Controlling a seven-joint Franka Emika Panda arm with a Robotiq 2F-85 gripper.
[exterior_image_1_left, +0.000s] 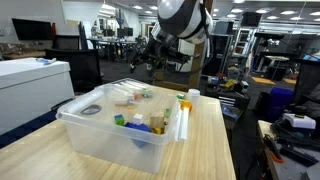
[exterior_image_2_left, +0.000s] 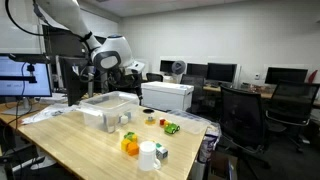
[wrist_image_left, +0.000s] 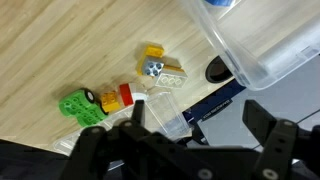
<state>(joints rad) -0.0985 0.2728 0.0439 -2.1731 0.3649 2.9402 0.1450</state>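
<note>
My gripper (wrist_image_left: 198, 116) hangs open high above the table's edge, with nothing between its fingers. Below it in the wrist view lie a green toy (wrist_image_left: 80, 106), a red and yellow block (wrist_image_left: 121, 95), a yellow block with a grey piece (wrist_image_left: 160, 69) and a long, flat clear plastic tray or lid. A corner of the large clear bin (wrist_image_left: 262, 45) shows at the upper right. In both exterior views the gripper (exterior_image_1_left: 150, 57) (exterior_image_2_left: 136, 70) is raised in the air beyond the bin (exterior_image_1_left: 95, 125) (exterior_image_2_left: 108, 104), touching nothing.
The bin holds several small toys (exterior_image_1_left: 135, 121). An orange item (exterior_image_2_left: 130, 146) and a white cup (exterior_image_2_left: 148, 156) stand near one table edge, and loose toys (exterior_image_2_left: 171, 127) lie near another. A white cabinet (exterior_image_2_left: 167, 96), chairs and monitors surround the wooden table (exterior_image_1_left: 205, 140).
</note>
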